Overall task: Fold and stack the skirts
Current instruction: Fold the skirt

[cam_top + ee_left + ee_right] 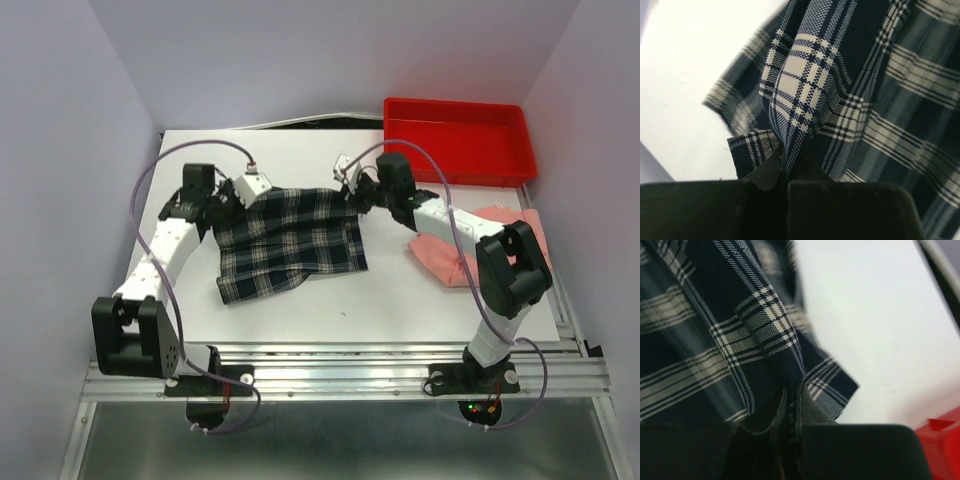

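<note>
The plaid skirt (290, 242) lies spread in the middle of the white table, its far edge lifted. My left gripper (232, 196) is shut on its far left corner; in the left wrist view the plaid cloth (800, 85) is pinched between the fingertips (767, 167). My right gripper (352, 190) is shut on the far right corner; in the right wrist view the cloth (755, 325) runs into the closed fingertips (812, 410). The salmon-pink skirt (455, 255) lies crumpled at the right, partly hidden behind my right arm.
A red plastic tray (458, 138) stands at the back right, also showing at the right wrist view's corner (940, 440). The white table (300, 310) ends in a metal rail at the front. Purple walls close in on both sides.
</note>
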{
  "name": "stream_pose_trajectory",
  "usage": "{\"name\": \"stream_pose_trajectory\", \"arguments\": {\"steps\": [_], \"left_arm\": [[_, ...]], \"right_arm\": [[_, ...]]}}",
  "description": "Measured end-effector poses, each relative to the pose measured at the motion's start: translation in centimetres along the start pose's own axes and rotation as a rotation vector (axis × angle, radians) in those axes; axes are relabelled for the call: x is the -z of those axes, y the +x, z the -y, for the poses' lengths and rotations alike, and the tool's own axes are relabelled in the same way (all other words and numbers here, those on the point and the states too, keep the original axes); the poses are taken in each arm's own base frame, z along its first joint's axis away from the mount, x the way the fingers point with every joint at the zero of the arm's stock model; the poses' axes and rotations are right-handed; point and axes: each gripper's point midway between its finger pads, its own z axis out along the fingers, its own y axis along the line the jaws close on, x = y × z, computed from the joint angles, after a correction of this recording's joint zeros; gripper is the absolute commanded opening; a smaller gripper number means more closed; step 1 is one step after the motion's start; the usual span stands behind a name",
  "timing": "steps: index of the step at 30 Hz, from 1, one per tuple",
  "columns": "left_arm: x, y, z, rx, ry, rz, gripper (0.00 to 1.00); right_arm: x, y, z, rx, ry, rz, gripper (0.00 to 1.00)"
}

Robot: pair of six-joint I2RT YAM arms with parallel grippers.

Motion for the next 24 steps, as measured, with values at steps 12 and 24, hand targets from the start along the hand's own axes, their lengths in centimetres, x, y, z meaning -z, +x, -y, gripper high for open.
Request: {"name": "stream_pose_trajectory", "arguments": {"steps": [12, 24], "left_arm": [[9.4, 3.0, 8.9, -0.31, -0.029, 0.087, 0.98], [7.7, 2.6, 8.6, -0.097, 0.126, -0.016, 0.66]], "right_arm": [[8.7, 2.5, -10.8, 0.206, -0.218, -0.025, 0.83], [4.9, -3.2, -6.3, -0.03, -0.199, -0.082, 0.61]]}}
